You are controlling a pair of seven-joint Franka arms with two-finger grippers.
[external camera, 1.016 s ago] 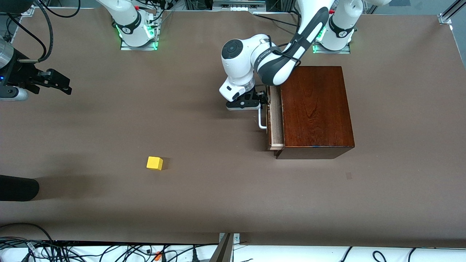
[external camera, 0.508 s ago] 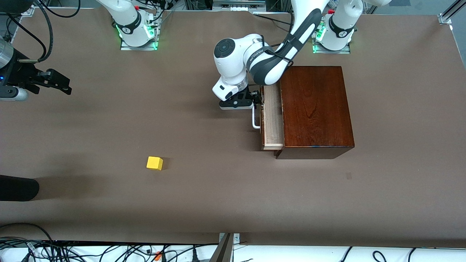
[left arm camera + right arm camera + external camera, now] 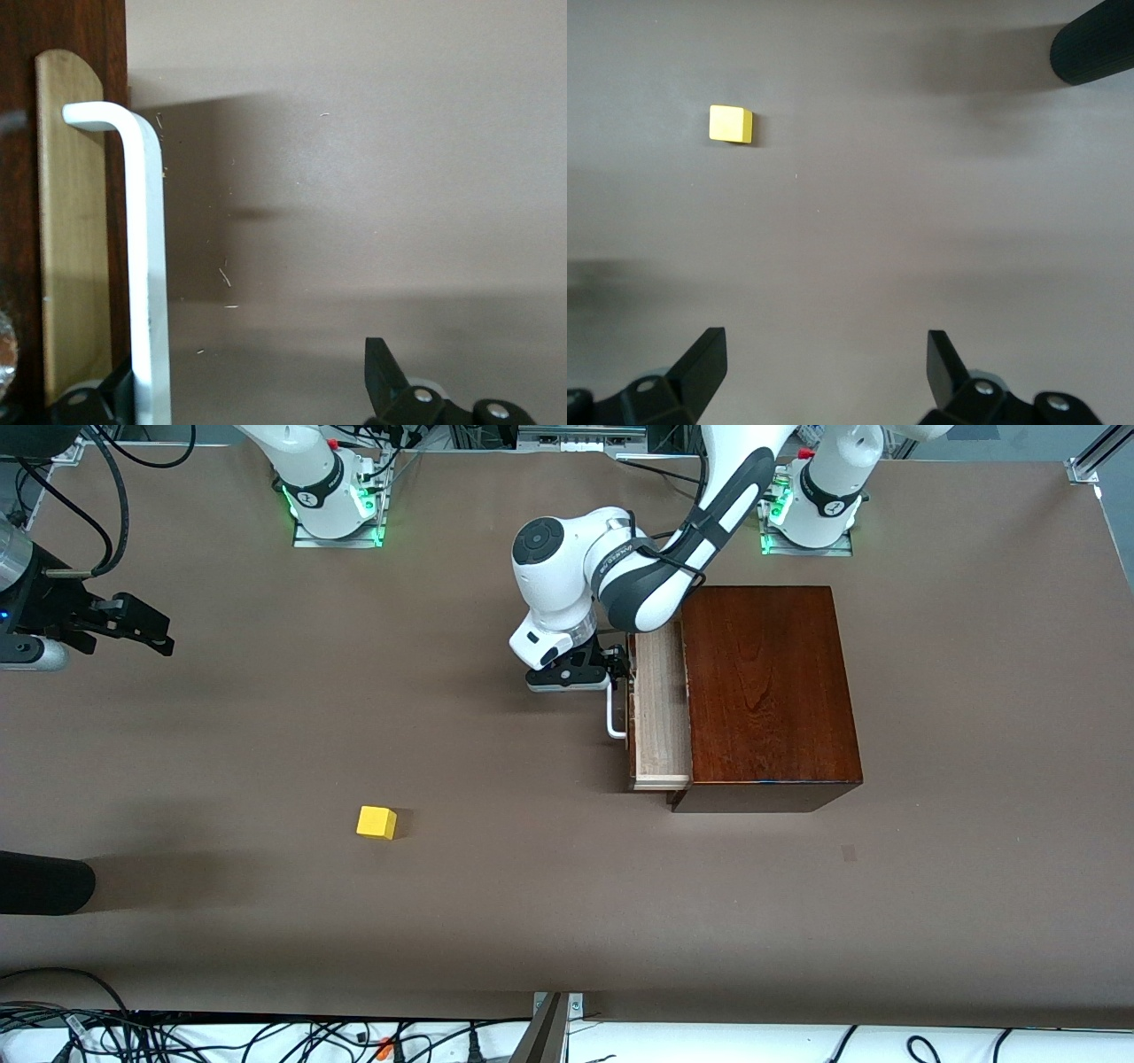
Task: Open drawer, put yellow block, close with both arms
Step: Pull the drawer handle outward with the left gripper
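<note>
Two black grippers I logged wide: left (image 3: 620,676) hooking the pale-wood drawer's (image 3: 660,717) white bar handle (image 3: 613,722), right (image 3: 146,629) waiting, small yellow cube (image 3: 376,822) untouched.

Wooden box (image 3: 769,691) sits on worktop (image 3: 496,921) toward left arm's end. Drawer (image 3: 660,708) projects partway from box, handle (image 3: 613,713) on its front. Left claw (image 3: 611,671) at the handle's end farther from front camera. Yellow block (image 3: 376,822) on worktop, nearer front camera, well apart from drawer, toward right arm's end.
</note>
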